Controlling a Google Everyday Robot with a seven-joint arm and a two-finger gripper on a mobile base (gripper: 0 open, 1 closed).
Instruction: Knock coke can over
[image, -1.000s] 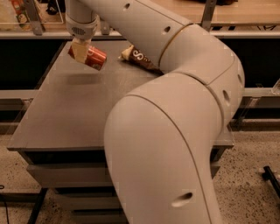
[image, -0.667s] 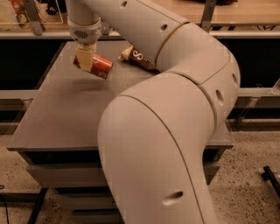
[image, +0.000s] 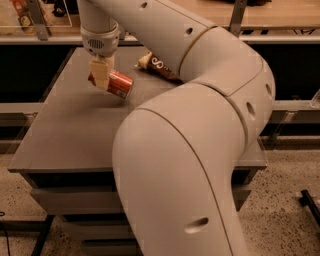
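The coke can (image: 119, 84) is a small red can, tipped over on its side and slanting, near the back left of the grey table (image: 65, 135). My gripper (image: 101, 75) hangs down from the arm's wrist (image: 99, 42) right at the can. One beige finger (image: 102, 72) crosses the can's front, and the can's left end shows behind it. The gripper is open at the can. Whether the can touches the table top I cannot tell.
A brown snack bag (image: 161, 68) lies on the table just right of the can. My big white arm (image: 200, 125) covers the right half of the table. A shelf rail (image: 40, 39) runs behind the table. The table's front edge (image: 60, 169) is near.
The gripper and the red can have moved together toward the front and a little right, lower over the table. The can stays tipped.
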